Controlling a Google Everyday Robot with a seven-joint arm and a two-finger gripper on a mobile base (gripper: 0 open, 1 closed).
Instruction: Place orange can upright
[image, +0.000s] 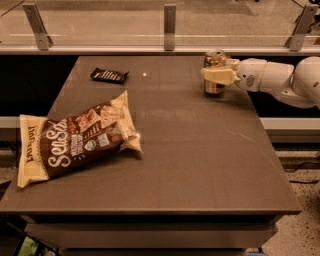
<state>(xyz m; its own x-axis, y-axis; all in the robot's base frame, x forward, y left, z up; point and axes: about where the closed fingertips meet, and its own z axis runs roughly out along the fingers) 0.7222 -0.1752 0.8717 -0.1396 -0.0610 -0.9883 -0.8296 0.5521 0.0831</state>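
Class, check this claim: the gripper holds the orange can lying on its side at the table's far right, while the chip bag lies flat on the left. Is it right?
Not quite. The camera view shows the orange can standing upright, top up, in the gripper at the table's far right. The chip bag does lie flat on the left.
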